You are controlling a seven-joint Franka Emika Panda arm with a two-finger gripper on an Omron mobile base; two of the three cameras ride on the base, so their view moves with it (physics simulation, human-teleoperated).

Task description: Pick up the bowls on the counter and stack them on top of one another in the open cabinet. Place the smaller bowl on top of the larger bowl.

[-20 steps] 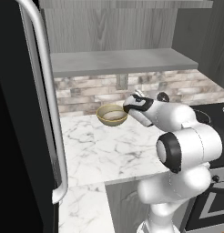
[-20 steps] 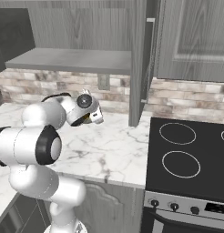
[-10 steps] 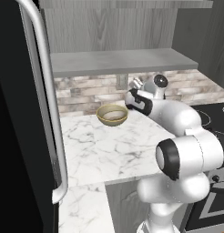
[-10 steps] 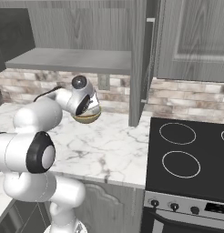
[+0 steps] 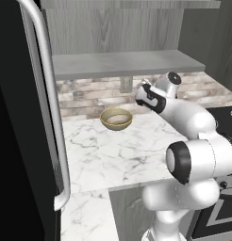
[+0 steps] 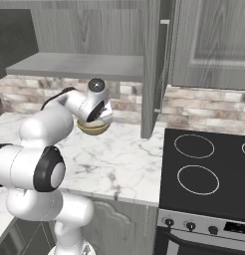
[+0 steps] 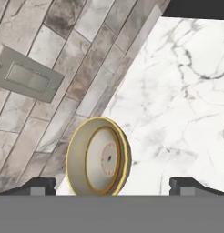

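One round tan-olive bowl [image 5: 116, 118] with a golden rim and pale inside rests on the white marble counter [image 5: 113, 157] close to the brick wall. With no second bowl to compare, I cannot tell if it is the larger or the smaller; the other bowl is out of view. My gripper [image 5: 140, 96] hangs open a little above and to the right of the bowl, touching nothing. In the hand view the bowl [image 7: 99, 157] lies between and beyond the wide-apart fingertips [image 7: 41, 184]. From the right, the bowl [image 6: 93, 128] peeks out under the hand. The open cabinet's grey shelf [image 5: 122, 62] is bare.
The tall black fridge with its silver handle [image 5: 48, 99] borders the counter on the left. On the right are a black stovetop [image 6: 204, 169] and the cabinet's open door edge [image 6: 154, 74]. A wall outlet [image 7: 27, 76] sits on the brick backsplash behind the bowl.
My gripper has lifted from the bowl's right rim and drawn up and slightly right. The bowl has stayed in place on the counter.
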